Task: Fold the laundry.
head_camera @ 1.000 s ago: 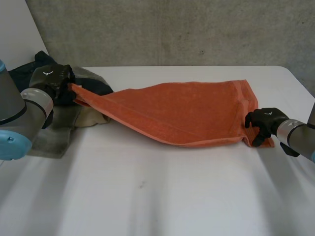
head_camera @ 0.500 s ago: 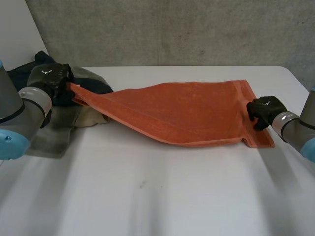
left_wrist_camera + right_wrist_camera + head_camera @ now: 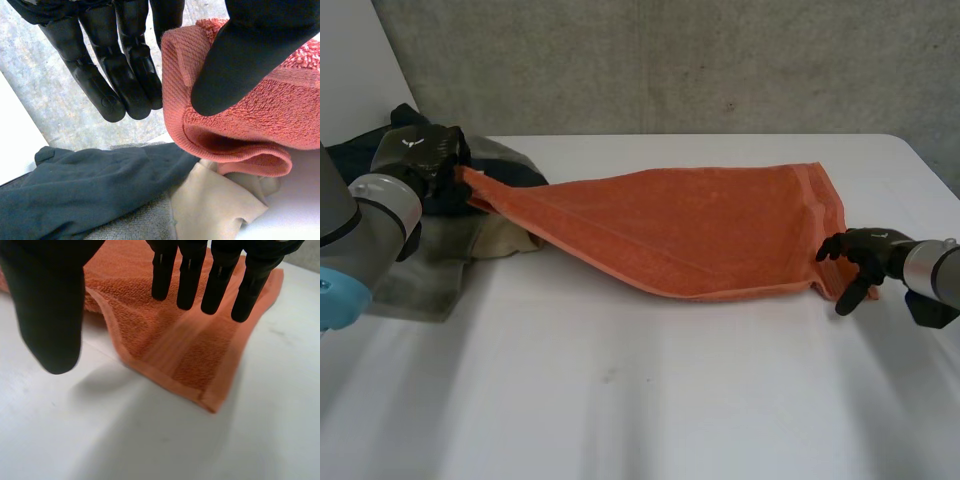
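orange terry, one towel [image 3: 690, 225], lying drawn out across the far half of the white table [image 3: 650, 400]; wide and flat at the robot's right end, with a woven border band there, narrowing to a raised point at the left end. left corner: pinched by the left hand [image 3: 420, 155], the thumb [image 3: 250, 55] pressing the bunched corner against the side of the fingers [image 3: 120, 75], which are held straight. right end: the right hand [image 3: 860, 255] is at the near corner of the towel, fingers [image 3: 215, 280] straight and spread above the border band, thumb out over bare table, nothing in its grasp. change from half a second ago: the right hand was then farther up the towel's right edge with fingers curled; it is now lower, at the near corner, with fingers splayed. the left hand has shifted slightly; the towel's outline is much the same. under and beside the left hand, a heap of other laundry on the table's left end: a dark navy garment [image 3: 90, 190], a grey cloth [image 3: 420, 280], a beige cloth [image 3: 505, 240], the towel's raised corner passing over them. grey concrete wall [image 3: 670, 60] behind the table.
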Available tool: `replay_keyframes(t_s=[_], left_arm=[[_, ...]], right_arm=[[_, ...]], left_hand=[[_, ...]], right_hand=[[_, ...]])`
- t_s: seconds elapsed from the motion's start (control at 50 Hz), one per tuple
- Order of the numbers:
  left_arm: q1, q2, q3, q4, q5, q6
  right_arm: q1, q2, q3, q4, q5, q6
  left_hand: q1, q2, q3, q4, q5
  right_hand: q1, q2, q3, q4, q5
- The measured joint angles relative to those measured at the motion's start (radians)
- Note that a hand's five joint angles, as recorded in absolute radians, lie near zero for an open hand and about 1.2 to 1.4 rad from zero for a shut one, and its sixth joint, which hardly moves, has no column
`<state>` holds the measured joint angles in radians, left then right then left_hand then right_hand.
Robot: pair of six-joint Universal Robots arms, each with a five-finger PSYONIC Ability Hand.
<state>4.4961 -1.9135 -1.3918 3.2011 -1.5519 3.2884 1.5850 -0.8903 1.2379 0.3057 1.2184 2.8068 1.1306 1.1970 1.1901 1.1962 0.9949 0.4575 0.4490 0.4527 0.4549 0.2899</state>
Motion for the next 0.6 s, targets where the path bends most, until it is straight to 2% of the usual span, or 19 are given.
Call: replay_keyframes(t_s=[0.18, 0.2, 0.28, 0.4, 0.46, 0.54, 0.6], left_arm=[[-0.015, -0.002, 0.008, -0.001, -0.002, -0.001], [-0.017, -0.002, 0.008, -0.002, -0.002, -0.001], [-0.017, 0.000, 0.005, -0.010, -0.002, -0.001], [-0.019, 0.010, -0.005, -0.063, -0.003, 0.008], [-0.022, 0.021, -0.015, -0.121, -0.003, 0.029], [-0.027, 0.046, -0.051, -0.238, -0.005, 0.107], [-0.029, 0.069, -0.103, -0.339, -0.003, 0.207]], right_arm=[[0.055, 0.063, -0.013, -0.121, 0.051, 0.141], [0.065, 0.074, -0.019, -0.137, 0.069, 0.151], [0.089, 0.103, -0.042, -0.178, 0.130, 0.177], [0.081, 0.067, -0.033, -0.187, 0.178, 0.176], [0.052, -0.002, 0.001, -0.161, 0.157, 0.108], [0.004, -0.089, 0.057, -0.063, 0.090, -0.100], [-0.053, -0.159, 0.116, 0.101, 0.039, -0.405]], left_hand=[[0.000, 0.000, 0.000, 0.000, 0.000], [0.000, 0.000, 0.000, 0.000, 0.000], [0.000, 0.000, 0.000, 0.000, 0.000], [0.000, 0.000, 0.000, 0.000, 0.000], [0.000, 0.000, 0.000, 0.000, 0.000], [0.000, 0.000, 0.000, 0.000, 0.000], [0.000, 0.000, 0.000, 0.000, 0.000]], right_hand=[[0.093, 0.101, 0.097, 0.097, 0.090], [0.159, 0.169, 0.164, 0.160, 0.157], [0.660, 0.675, 0.658, 0.654, 0.638], [0.683, 0.730, 0.732, 0.739, 0.704], [0.683, 0.730, 0.732, 0.739, 0.704], [0.683, 0.730, 0.732, 0.739, 0.706], [0.683, 0.731, 0.732, 0.739, 0.716]])
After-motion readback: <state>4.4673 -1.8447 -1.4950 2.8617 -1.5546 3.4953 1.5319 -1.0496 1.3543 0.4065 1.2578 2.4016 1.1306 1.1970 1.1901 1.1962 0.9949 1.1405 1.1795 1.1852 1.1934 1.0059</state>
